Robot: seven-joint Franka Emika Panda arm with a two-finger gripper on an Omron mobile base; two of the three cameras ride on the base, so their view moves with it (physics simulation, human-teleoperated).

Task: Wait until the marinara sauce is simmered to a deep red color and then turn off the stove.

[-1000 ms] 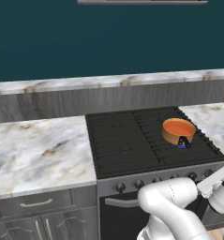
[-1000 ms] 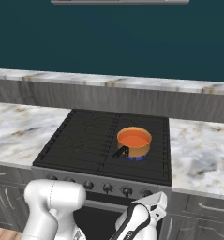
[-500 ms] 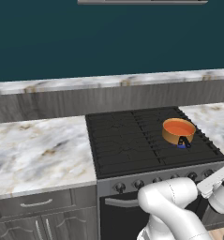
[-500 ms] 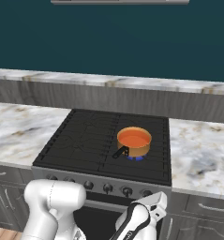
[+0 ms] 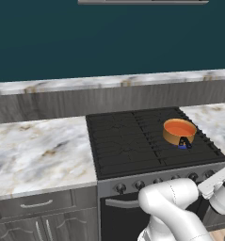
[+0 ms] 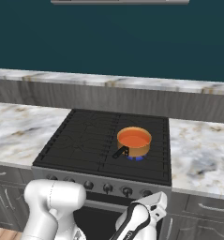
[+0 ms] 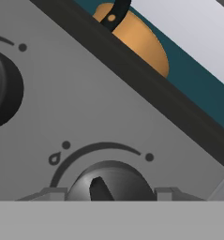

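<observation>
Facing a knob (image 7: 108, 180) on the stove (image 5: 132, 141) front, the tool stood wide open, holding nothing, presumably poised to shut off heat; marinara sauce (image 6: 134, 138) looked orange-red.

The arm (image 5: 172, 207) is glossy white, built of fat rounded links like swollen cylinders, with smooth domed shoulders. Thin grey seams mark the joints between the links. In the right base view the forearm (image 6: 132, 225) shows a black stripe along its side and ends in a white, blocky, square-edged wrist piece.
</observation>
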